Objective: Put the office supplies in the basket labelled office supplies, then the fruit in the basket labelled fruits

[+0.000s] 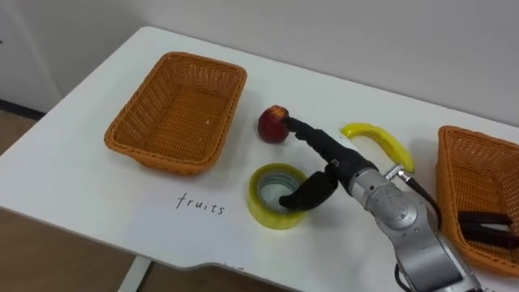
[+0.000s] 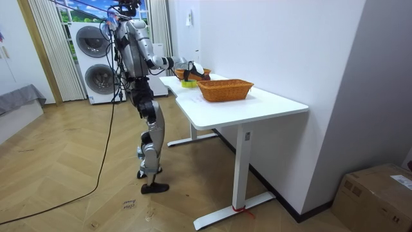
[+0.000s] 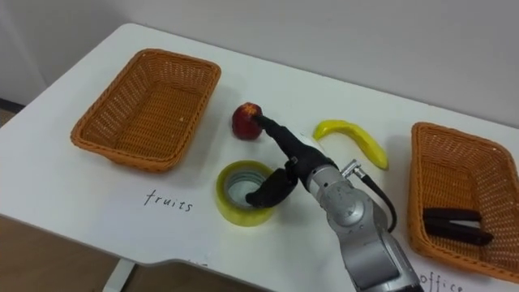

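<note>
A red apple (image 1: 273, 124) lies on the white table (image 1: 97, 195) between an empty wicker basket (image 1: 134, 138) at the left and a yellow banana (image 1: 379, 139) further right. A yellow tape roll (image 1: 263, 212) lies flat in front of the apple. My right hand (image 1: 340, 162) reaches in from the lower right, open. Its straight fingers (image 1: 304, 131) point at the apple and touch its right side, and the thumb (image 1: 304, 195) hangs over the tape roll's rim. A second wicker basket (image 1: 448, 162) at the right edge holds a black office item (image 1: 486, 225).
A handwritten label is on the table in front of the left basket. The table's front edge runs close below the tape roll. In the room view I stand at the table's (image 2: 257, 106) far end, with washing machines (image 2: 96, 58) behind me.
</note>
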`<state>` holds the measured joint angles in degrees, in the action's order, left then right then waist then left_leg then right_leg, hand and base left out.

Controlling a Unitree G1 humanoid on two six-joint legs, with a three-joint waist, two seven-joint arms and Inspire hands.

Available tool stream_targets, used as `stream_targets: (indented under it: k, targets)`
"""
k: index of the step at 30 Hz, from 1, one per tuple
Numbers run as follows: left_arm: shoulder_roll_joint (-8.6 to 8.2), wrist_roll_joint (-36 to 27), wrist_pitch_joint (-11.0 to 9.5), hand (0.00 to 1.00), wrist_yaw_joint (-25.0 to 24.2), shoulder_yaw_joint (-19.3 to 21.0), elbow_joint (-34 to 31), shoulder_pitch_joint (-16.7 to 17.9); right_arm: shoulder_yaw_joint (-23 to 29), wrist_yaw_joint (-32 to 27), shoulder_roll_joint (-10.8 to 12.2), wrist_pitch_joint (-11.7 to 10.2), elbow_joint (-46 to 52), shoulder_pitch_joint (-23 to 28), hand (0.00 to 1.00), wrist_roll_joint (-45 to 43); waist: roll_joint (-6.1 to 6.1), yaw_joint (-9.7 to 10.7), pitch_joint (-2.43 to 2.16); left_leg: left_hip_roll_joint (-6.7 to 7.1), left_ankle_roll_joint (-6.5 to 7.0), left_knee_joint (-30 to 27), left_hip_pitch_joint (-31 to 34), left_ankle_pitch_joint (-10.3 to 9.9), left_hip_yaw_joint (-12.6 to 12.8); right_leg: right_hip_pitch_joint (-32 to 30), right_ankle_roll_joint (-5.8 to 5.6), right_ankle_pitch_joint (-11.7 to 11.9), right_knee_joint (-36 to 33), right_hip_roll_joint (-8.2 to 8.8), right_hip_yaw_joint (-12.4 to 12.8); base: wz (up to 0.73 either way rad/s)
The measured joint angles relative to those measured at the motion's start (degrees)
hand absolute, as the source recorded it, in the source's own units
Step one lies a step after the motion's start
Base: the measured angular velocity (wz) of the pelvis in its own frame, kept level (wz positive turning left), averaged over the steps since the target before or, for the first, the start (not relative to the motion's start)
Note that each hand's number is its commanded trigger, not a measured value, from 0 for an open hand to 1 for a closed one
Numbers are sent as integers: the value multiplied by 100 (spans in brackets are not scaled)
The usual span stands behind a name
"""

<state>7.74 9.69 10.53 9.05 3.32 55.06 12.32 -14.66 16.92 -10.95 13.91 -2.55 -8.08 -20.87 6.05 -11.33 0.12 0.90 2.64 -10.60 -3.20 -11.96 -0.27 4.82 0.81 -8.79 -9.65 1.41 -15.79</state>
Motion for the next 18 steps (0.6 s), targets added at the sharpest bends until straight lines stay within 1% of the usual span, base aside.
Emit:
stream_targets:
  k: [2, 6, 10, 11, 18]
  targets:
    - [7, 0, 11, 0, 2, -4, -1, -13, 0, 26, 0, 4, -14, 0, 0, -43, 7, -6, 6, 0, 0, 1, 0, 0, -3, 0, 0, 0, 0, -1, -1, 0]
    - [15, 0, 81, 0, 6, -19, -78, -30, -2, 66, 0, 103, -16, -1, 0, -212, 16, -13, 10, -1, 0, 2, 0, 0, -6, -1, 0, 0, -1, -3, -7, 0]
    - [15, 0, 119, 0, 16, -18, -119, -73, -2, 82, 0, 152, -17, -2, 0, -214, 20, -15, 12, -2, 0, 0, -1, 0, -5, -2, 0, 0, -1, -5, -12, 0]
    - [15, 0, 126, 0, 25, -18, -118, -85, -2, 88, 0, 211, -17, -2, 0, -227, 22, -16, 13, -3, 0, 0, -1, 0, -5, -2, 0, 0, -2, -5, -12, 0]
    - [16, 0, 290, 0, 29, -17, -117, -108, 7, 173, 0, 369, -17, -35, 0, -251, 29, -16, 18, -3, -1, 0, 1, -2, -5, -6, 0, 0, -4, -6, -9, 0]
